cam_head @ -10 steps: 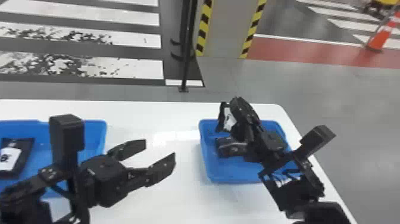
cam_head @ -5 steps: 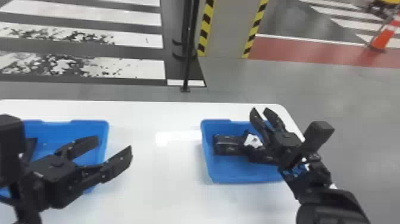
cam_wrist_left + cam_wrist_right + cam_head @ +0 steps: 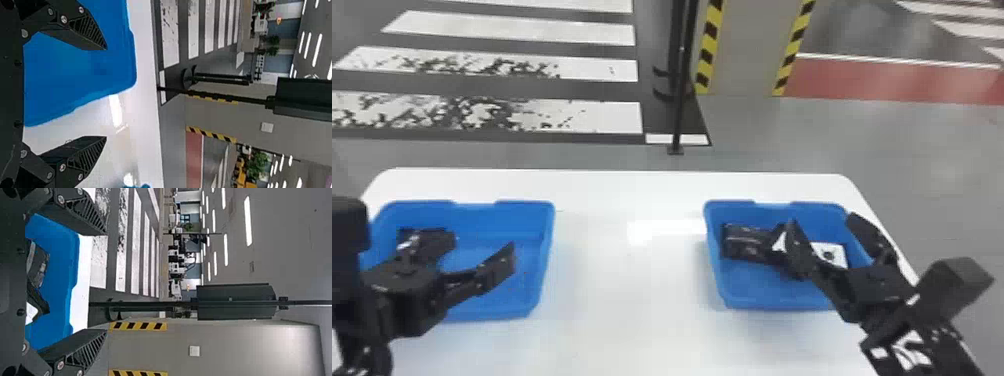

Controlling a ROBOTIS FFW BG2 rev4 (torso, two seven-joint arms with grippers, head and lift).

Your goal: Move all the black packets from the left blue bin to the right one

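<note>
Packets (image 3: 744,245) lay in the right bin (image 3: 777,301), bunched from about ten to three o'clock in the head view. Another packet (image 3: 407,233) sat near ten o'clock in the left bin (image 3: 524,215), partly hidden by the left pincer (image 3: 106,93). That pincer was spread wide and empty over its bin; the right pincer (image 3: 106,282), also wide and empty, hung above the right bin.

The likeliest trouble was a poor grip: with the last visible packet tucked by the wall, a finger could hit the plastic, shove the bin, or catch only a corner and drop the packet on the bench (image 3: 632,310). A low right pincer might drag the pile.

Count: two bins, two pincers, one packet visible at left, at least two at right, a third possible under the overlap.
</note>
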